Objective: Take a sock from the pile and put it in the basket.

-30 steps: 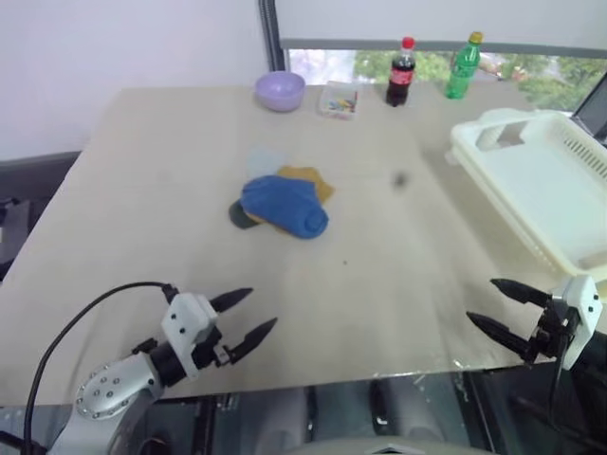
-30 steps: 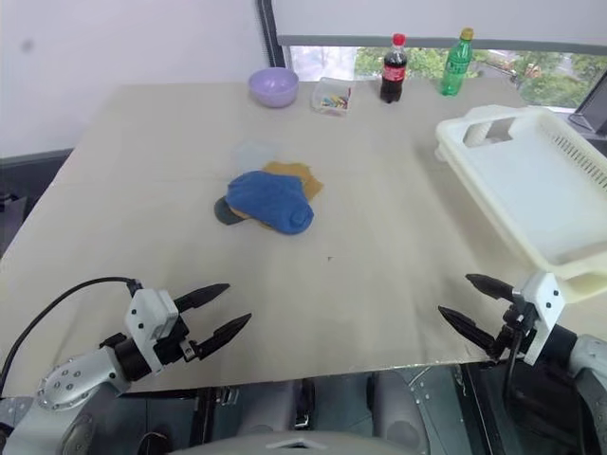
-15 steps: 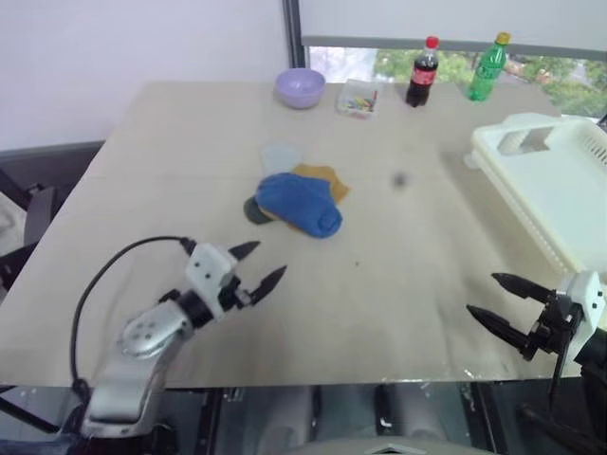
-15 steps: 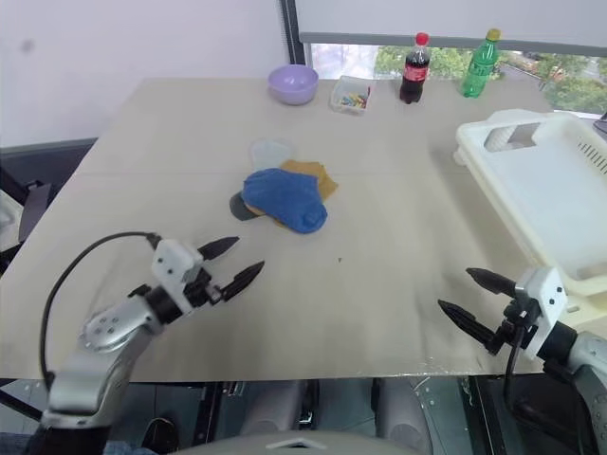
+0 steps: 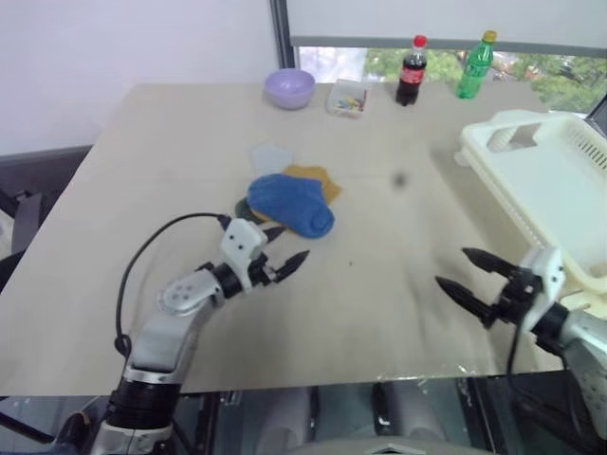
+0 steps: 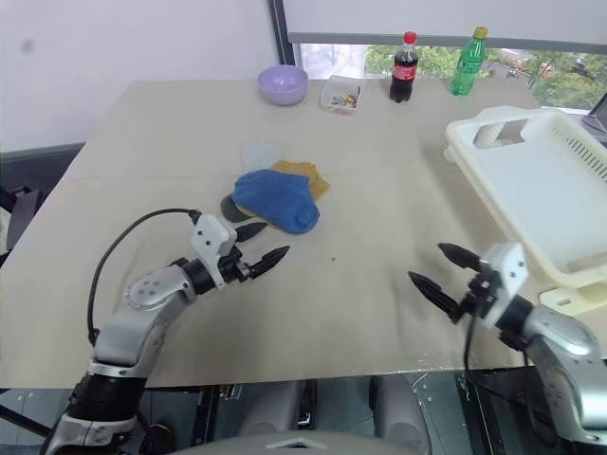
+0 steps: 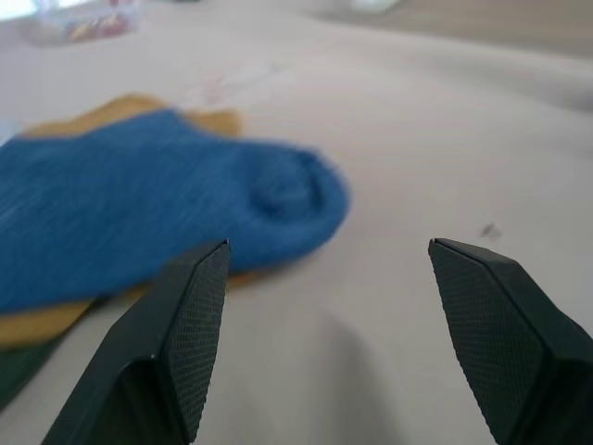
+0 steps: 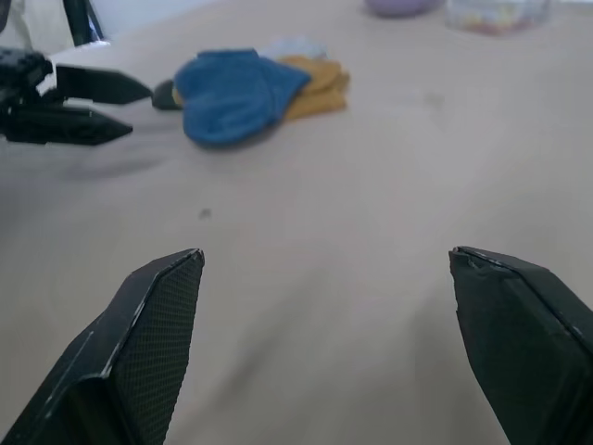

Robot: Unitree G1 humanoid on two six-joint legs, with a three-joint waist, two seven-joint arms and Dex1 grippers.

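We see no readable writing. The soft knitted pile [image 5: 287, 203] lies on the matte desk [image 5: 142, 171]; slotted plastic basket [image 5: 545, 180]; both the left pincer [image 5: 285, 248] and the right pincer [image 5: 458, 272] stand apart, empty.

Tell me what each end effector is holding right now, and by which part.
Nothing is held. The left end effector is open just short of the blue sock on the pile; the right end effector is open over bare table.

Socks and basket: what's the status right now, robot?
Left gripper open, just short of the sock pile, nothing held. Right gripper open, empty, near the basket. Nothing in the way.
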